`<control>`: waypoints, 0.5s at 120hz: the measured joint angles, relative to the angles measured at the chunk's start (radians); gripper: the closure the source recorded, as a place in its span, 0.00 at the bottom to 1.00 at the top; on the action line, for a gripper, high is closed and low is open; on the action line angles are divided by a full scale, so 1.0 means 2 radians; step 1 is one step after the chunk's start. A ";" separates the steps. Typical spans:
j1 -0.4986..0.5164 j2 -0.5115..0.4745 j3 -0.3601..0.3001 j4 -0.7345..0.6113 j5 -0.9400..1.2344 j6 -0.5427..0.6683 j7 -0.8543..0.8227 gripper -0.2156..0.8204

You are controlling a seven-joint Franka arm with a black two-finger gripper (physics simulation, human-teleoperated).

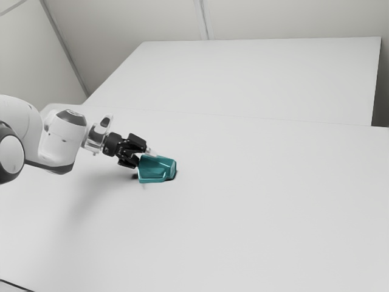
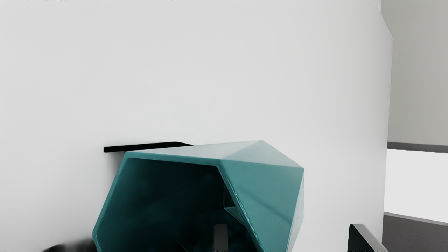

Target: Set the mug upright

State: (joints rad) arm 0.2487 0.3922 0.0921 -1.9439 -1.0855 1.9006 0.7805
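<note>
The teal faceted mug [image 1: 157, 170] lies on its side on the white table, its mouth turned toward the hand at the exterior view's left. My gripper [image 1: 146, 156] is at the mug's rim. In the wrist view the dark mouth of the mug [image 2: 263, 189] faces the camera. There the gripper [image 2: 289, 232] stands open, one fingertip in front of or inside the mouth and the other outside the mug's wall. A gap shows between the outer finger and the wall. Whether the inner finger touches the mug cannot be told.
The white table [image 1: 255, 201] extends around the mug. Beyond it, toward the back of the exterior view, is another white surface [image 1: 261, 76] with pale walls behind. A thin dark flat shape [image 2: 147, 146] lies beside the mug's rim.
</note>
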 joint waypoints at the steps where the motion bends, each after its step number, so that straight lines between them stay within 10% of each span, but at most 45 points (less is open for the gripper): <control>1: 0.000 0.000 0.000 0.000 0.000 0.000 0.000 0.53; 60: 0.000 0.000 -0.006 0.006 0.005 0.014 -0.017 0.89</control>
State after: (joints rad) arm 0.2483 0.3920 0.0794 -1.9314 -1.0748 1.9277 0.7464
